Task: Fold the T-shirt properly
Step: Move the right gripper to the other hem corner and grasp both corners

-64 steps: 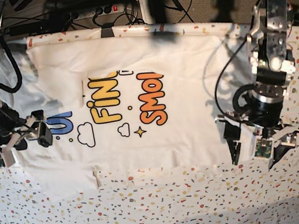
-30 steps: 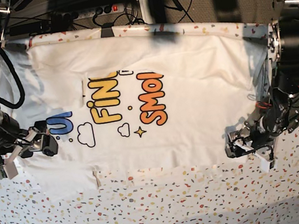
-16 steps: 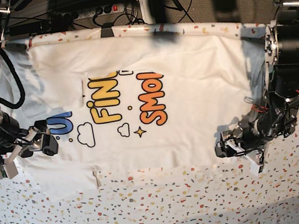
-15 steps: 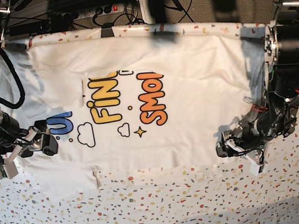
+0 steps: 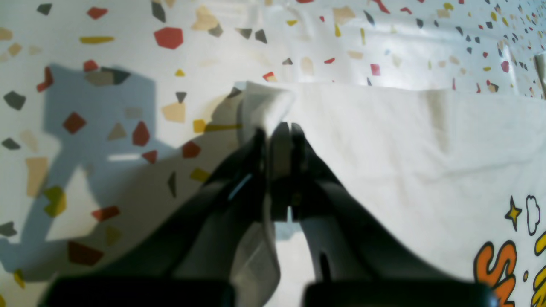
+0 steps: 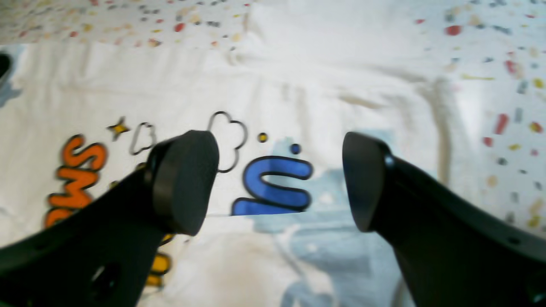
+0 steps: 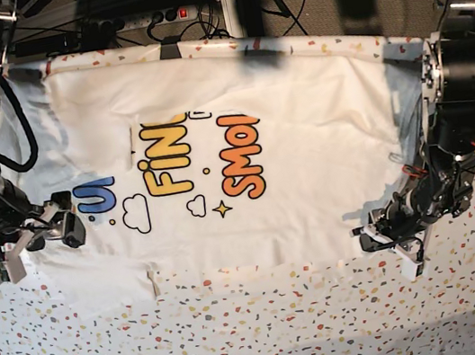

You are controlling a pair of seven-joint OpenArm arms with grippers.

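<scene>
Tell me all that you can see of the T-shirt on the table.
The T-shirt is white, soft cloth, lying partly folded and print-up on the speckled table cover. The print shows a blue U, yellow FIN, orange SMO, with small clouds and a star. One sleeve is folded inward. The left gripper is shut on a hem corner, lifting it slightly. The right gripper stands open above the blue letter, not touching.

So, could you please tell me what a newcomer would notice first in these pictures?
The white T-shirt with its bright blue, yellow and orange print lies partly folded across the speckled table cover, filling the middle of the base view. At that view's lower right, the left hand is shut on a corner of the shirt's edge. At the left, the right hand hangs open above the blue letter.
</scene>
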